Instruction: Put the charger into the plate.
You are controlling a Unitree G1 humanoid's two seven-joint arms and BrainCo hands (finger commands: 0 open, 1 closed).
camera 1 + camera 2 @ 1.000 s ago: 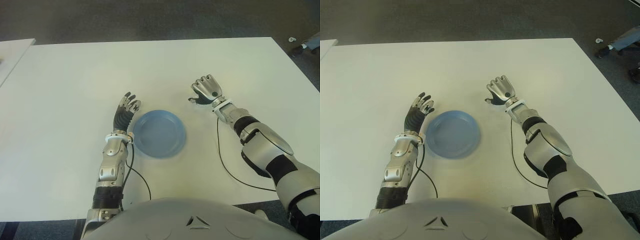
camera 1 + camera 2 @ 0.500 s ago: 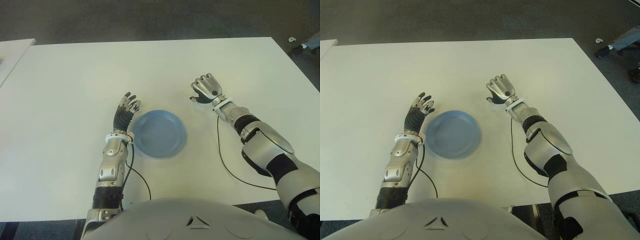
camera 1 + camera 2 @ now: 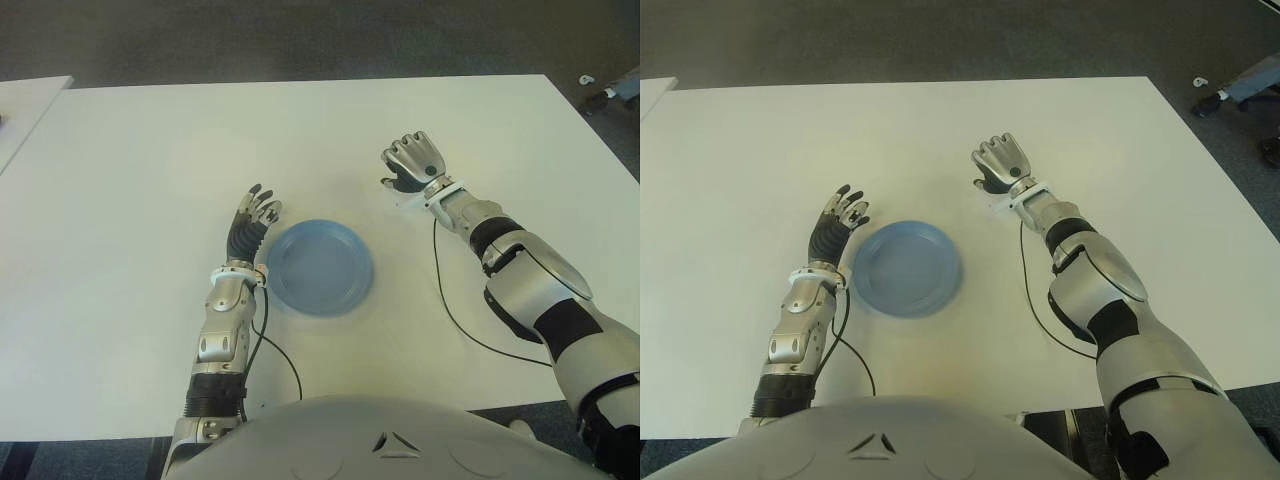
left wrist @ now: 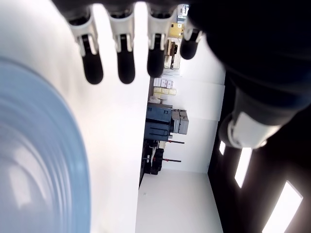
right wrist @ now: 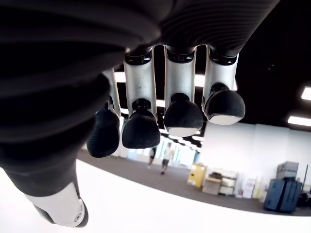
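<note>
A blue plate [image 3: 319, 267] lies on the white table [image 3: 150, 150] in front of me. My left hand [image 3: 250, 222] is beside the plate's left rim with its fingers straight and nothing in it; the rim also shows in the left wrist view as the plate [image 4: 43, 160]. My right hand [image 3: 411, 160] is beyond and to the right of the plate, its fingers [image 5: 180, 114] curled, with nothing showing between them. A small white piece [image 3: 408, 203] juts out by the right wrist; I cannot tell whether it is the charger. No charger shows plainly elsewhere.
A black cable [image 3: 450, 320] trails from the right wrist across the table toward the near edge. Another cable [image 3: 278, 355] runs from the left wrist. A second white table [image 3: 25, 100] adjoins at the far left. Dark floor lies beyond the far edge.
My right hand has moved slightly farther up the table, its fingers still curled. The left hand and the plate have stayed put.
</note>
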